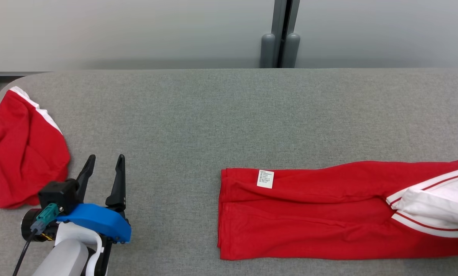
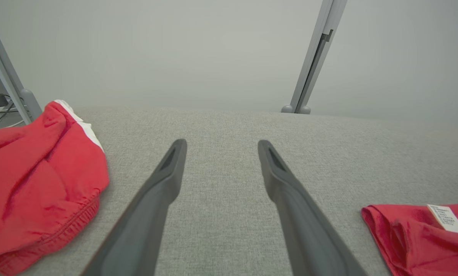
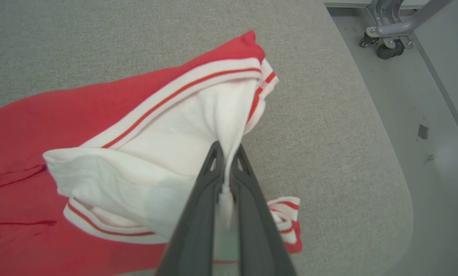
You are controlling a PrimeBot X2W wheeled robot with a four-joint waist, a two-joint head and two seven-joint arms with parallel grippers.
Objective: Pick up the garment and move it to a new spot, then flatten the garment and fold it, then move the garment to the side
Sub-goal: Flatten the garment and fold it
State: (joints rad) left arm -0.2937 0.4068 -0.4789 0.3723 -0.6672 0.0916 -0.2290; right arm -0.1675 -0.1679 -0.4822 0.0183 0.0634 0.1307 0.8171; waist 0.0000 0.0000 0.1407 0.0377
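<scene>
The right gripper (image 3: 225, 147) is pinching a white fold of the red garment (image 1: 309, 214) near the table's (image 1: 213, 115) right edge.
The garment is lying along the front edge, its white label (image 1: 265, 179) facing up, the print too small to read. The left gripper (image 1: 106, 159) is hovering spread near the front left corner, beside a second red garment (image 1: 18, 153).

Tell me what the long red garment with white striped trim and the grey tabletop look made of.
Long red garment with white striped trim: soft matte knit, probably cotton jersey; it creases and drapes. Grey tabletop: matte textile covering; fine flecked weave shows.
</scene>
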